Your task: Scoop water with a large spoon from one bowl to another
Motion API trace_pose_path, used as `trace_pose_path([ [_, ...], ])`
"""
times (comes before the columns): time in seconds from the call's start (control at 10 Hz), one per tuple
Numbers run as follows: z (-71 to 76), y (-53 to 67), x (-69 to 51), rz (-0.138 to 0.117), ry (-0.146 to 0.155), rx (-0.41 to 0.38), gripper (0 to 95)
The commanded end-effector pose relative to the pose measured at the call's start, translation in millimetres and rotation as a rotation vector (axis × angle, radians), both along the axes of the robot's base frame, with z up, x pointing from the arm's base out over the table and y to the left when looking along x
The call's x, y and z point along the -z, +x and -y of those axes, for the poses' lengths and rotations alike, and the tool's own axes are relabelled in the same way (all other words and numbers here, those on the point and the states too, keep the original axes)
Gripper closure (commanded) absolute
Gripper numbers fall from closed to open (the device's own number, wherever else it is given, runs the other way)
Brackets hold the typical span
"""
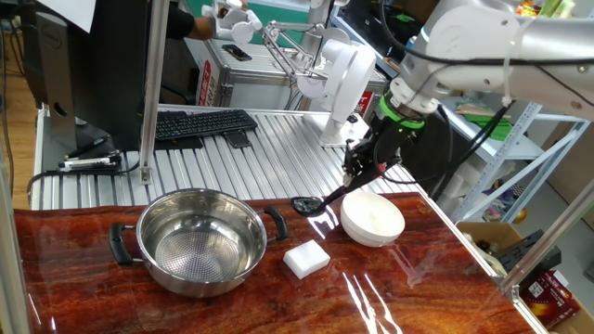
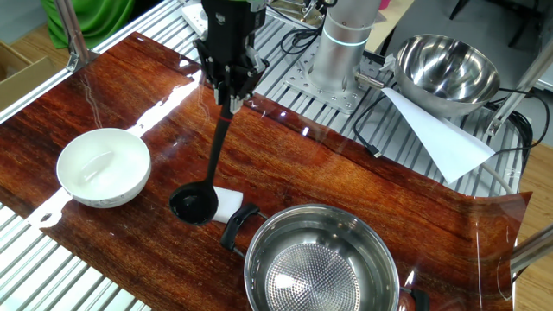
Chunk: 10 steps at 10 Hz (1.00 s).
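My gripper [image 1: 362, 167] [image 2: 232, 93] is shut on the top of the long black handle of the large spoon. The ladle's round cup [image 1: 306, 205] [image 2: 193, 206] hangs low over the wooden table, between the steel pot and the white bowl. The steel pot [image 1: 200, 239] [image 2: 320, 259] with two black side handles stands at the left in one fixed view. The plain white bowl [image 1: 373, 218] [image 2: 102, 167] stands to the right of the cup, off to the side of the handle. I cannot tell whether the cup holds water.
A white rectangular block [image 1: 306, 259] [image 2: 227, 203] lies between pot and bowl, right beside the ladle cup. A second steel bowl [image 2: 446, 67] and a white paper sheet [image 2: 436, 138] sit beyond the table. A keyboard [image 1: 202, 123] lies on the metal bench behind.
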<state>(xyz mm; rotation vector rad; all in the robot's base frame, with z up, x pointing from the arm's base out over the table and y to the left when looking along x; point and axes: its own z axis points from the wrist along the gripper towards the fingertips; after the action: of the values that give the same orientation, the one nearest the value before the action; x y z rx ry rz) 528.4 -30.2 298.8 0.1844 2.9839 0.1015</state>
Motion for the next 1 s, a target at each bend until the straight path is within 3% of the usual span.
trace_pose_path([
  [0.1,3.8,-1.6,-1.7,0.003,0.004,-0.007,95.0],
  [1.0,34.6,4.4,-13.6,0.003,0.01,-0.046,95.0],
])
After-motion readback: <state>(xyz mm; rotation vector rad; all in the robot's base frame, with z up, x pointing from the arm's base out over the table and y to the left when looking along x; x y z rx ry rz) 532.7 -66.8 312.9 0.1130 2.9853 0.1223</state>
